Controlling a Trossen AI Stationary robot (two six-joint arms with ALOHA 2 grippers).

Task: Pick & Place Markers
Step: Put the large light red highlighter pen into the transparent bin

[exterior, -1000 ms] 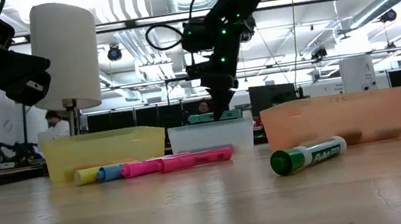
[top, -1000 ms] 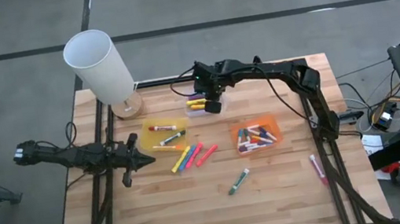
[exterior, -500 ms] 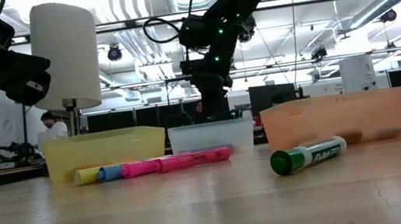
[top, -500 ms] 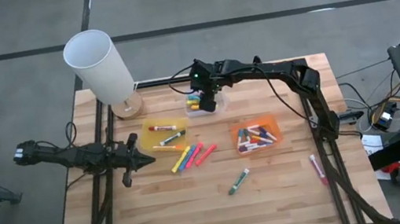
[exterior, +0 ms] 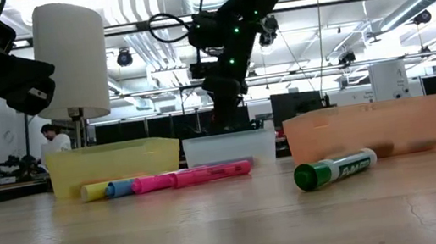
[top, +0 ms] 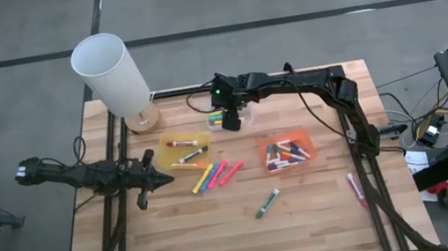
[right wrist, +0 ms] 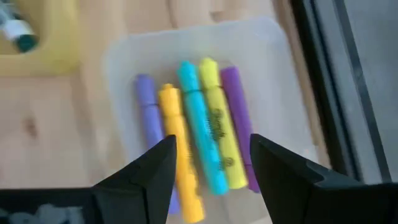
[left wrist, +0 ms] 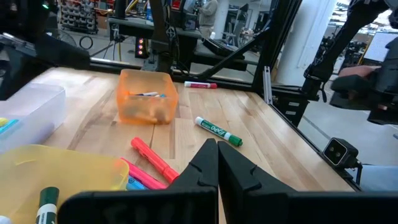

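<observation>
Right gripper has lifted off the clear tray since a second ago and shifted toward the lamp side; jaws went from nearly shut to about half open, empty. In the right wrist view it hangs over the clear tray, five markers lying side by side inside: purple, yellow, blue, yellow, purple. Left gripper unchanged, parked at the table's left edge, jaws closed on nothing.

Surface: light wood plank table on a dark frame. Yellow tray holds a red and a green marker. Orange tray holds a mixed pile. Loose group of yellow, pink and red markers lies just beside the yellow tray. Green marker alone nearer the front. Pink marker at the right edge by the frame. White lamp with a wood base at the back left corner.

Room: grey concrete floor, lab benches, ceiling pipes, a person seated far behind.
</observation>
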